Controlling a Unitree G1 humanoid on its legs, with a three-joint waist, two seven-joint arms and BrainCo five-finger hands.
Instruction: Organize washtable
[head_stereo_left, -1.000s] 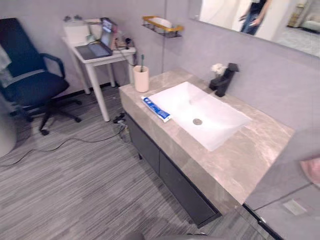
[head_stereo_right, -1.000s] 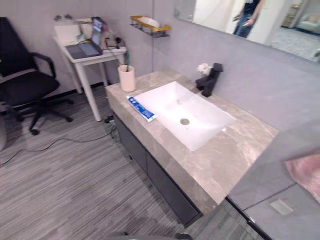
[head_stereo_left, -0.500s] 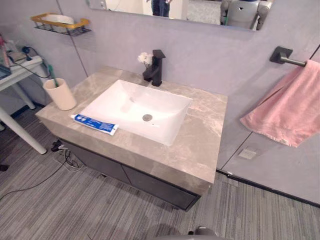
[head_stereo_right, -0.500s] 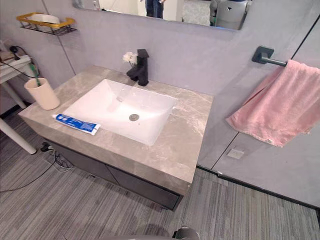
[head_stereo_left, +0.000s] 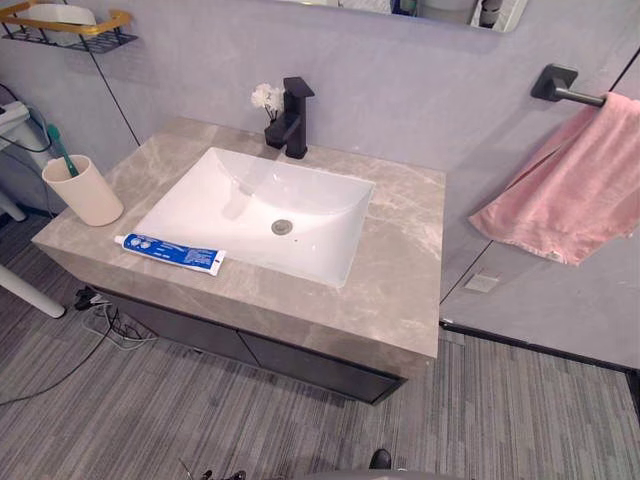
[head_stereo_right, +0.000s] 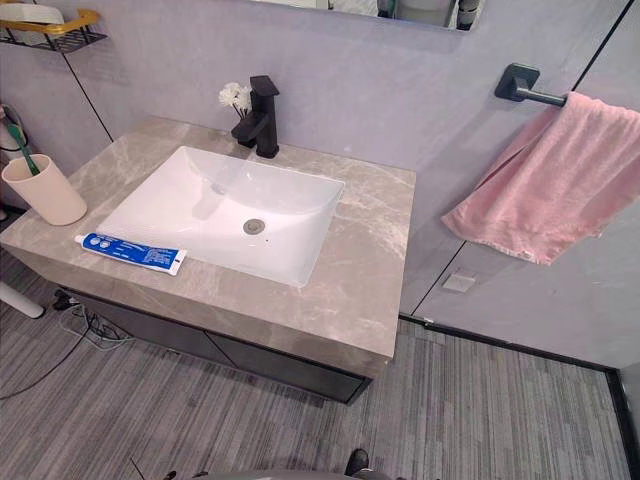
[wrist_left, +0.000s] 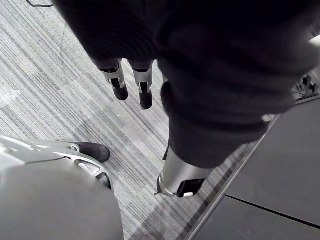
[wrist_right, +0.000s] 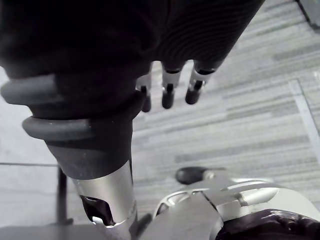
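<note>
Both arms hang low and clear of the work. The left hand (wrist_left: 120, 82) dangles over the striped floor (wrist_left: 45, 75) with its fingers straight and loose, holding nothing. The right hand (wrist_right: 168, 91) looks just as slack and empty, though its thumb is hard to make out.

On the marble desk (head_stereo_left: 405, 250), the toothpaste tube (head_stereo_left: 168, 253) lies flat along the front edge, just beside the white basin (head_stereo_left: 230, 190). I'd judge it the one stray item. The cream cup (head_stereo_left: 84, 192) stands upright at the desk's left end with a green toothbrush (head_stereo_left: 62, 152) in it, a likely home for the tube. A pink towel (head_stereo_left: 565, 195) drapes from its wall bar, off to the right.
</note>
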